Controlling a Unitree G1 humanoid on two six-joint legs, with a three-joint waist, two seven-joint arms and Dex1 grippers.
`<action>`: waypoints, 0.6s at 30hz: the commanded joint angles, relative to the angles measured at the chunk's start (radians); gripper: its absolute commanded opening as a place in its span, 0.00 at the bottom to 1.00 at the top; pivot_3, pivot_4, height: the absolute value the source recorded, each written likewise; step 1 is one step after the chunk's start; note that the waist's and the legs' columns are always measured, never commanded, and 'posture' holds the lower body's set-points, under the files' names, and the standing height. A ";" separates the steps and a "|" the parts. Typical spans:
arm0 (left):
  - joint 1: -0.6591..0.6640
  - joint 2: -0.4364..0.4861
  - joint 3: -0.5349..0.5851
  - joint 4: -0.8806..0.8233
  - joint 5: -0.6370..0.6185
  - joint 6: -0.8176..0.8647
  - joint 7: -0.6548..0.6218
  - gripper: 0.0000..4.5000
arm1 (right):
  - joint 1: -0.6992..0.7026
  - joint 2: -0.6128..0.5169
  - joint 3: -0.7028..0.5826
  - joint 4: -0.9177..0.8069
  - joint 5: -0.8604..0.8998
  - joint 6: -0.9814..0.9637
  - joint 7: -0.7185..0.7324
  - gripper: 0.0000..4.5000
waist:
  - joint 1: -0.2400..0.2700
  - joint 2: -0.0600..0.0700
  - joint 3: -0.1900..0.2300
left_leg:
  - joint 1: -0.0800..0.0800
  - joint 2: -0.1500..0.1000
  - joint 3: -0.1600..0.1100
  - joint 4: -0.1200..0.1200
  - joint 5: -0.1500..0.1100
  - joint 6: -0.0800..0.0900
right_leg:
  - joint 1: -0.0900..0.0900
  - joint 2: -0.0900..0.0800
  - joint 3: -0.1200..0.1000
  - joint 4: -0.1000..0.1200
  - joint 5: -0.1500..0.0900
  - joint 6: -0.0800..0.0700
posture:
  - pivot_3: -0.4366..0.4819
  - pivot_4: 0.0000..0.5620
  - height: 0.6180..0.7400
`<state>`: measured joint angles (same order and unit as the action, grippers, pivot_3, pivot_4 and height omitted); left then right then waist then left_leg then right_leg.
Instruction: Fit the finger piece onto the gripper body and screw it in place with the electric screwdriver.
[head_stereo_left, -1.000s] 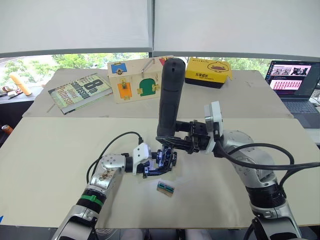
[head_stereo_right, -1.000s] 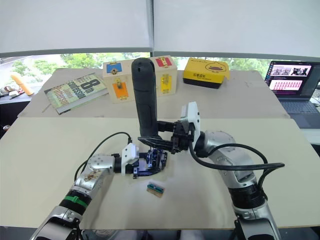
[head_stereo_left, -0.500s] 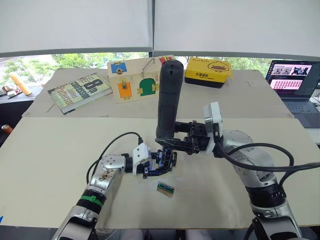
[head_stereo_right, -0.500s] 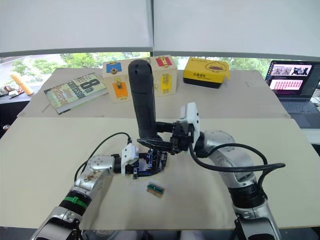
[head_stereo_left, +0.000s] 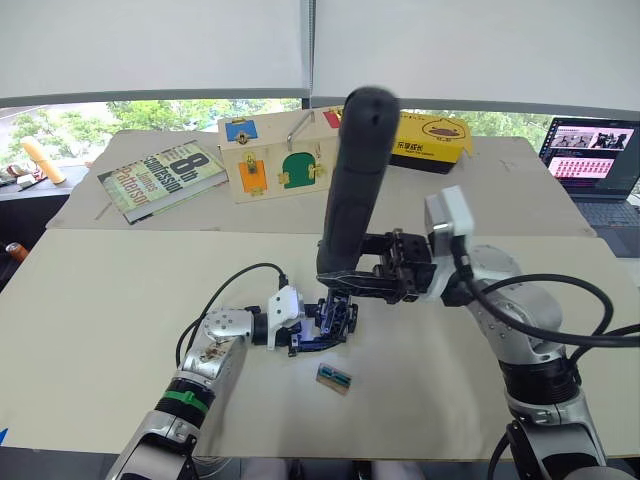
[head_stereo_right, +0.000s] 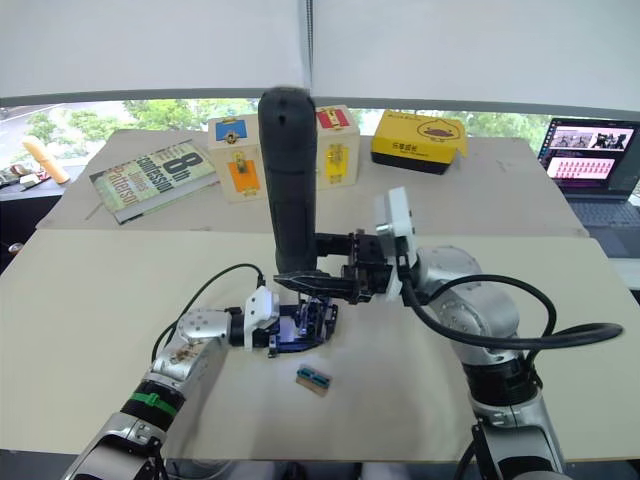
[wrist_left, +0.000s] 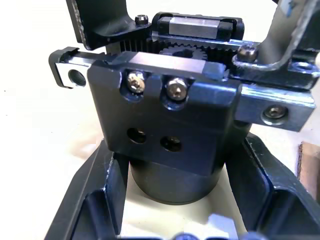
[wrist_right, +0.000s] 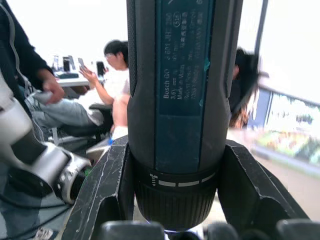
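Observation:
My right gripper is shut on the lower end of the electric screwdriver, a thick dark cylinder standing nearly upright above the table's middle. Its fingers clamp the barrel from both sides. Its thin metal bit reaches down onto the top of the gripper body, a black block with screws and a round base. My left gripper is shut on that gripper body, its fingers on either side of the base. I cannot tell the finger piece apart from the body's black parts.
A small green-topped block lies just in front of the gripper body. At the back stand a wooden box, a book, a yellow box and a laptop. People sit behind in the right wrist view.
The right wrist has risen a little and the screwdriver's top has swung to the right and toward the camera. The left gripper and gripper body have stayed in place.

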<state>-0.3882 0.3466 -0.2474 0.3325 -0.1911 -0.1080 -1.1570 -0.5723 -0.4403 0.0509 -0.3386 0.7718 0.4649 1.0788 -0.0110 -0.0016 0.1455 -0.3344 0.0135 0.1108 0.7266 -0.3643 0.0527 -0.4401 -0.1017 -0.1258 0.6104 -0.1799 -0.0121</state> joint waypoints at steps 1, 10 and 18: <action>0.011 0.013 -0.017 0.056 0.049 0.017 0.025 0.51 | -0.031 0.012 -0.044 -0.059 0.054 -0.023 0.000 0.42 | 0.001 0.000 0.000 | 0.000 0.000 0.000 0.000 0.000 0.000 | 0.000 0.000 0.000 0.000 0.000 0.000 | 0.48 0.27 1.00; 0.006 0.038 0.007 0.061 0.023 0.067 0.023 0.92 | -0.058 -0.008 -0.059 -0.097 0.113 0.027 -0.036 0.42 | 0.002 0.000 0.000 | 0.000 0.000 -0.001 0.000 0.000 0.000 | 0.000 -0.005 0.000 0.001 0.001 0.000 | 0.48 0.27 1.00; 0.084 0.150 0.113 -0.014 -0.065 0.038 -0.026 0.99 | -0.075 -0.062 -0.177 -0.125 0.289 0.132 -0.148 0.42 | -0.013 0.000 0.001 | 0.001 0.003 -0.001 -0.001 0.001 -0.001 | -0.001 -0.005 0.001 0.001 0.001 -0.002 | 0.48 0.27 1.00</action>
<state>-0.3382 0.4632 -0.1683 0.3077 -0.2462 -0.0833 -1.1688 -0.6261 -0.4928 -0.0746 -0.4154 1.0094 0.5938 0.9449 -0.0240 -0.0012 0.1461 -0.3333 0.0163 0.1101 0.7252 -0.3631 0.0509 -0.4422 -0.1065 -0.1242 0.6115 -0.1788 -0.0146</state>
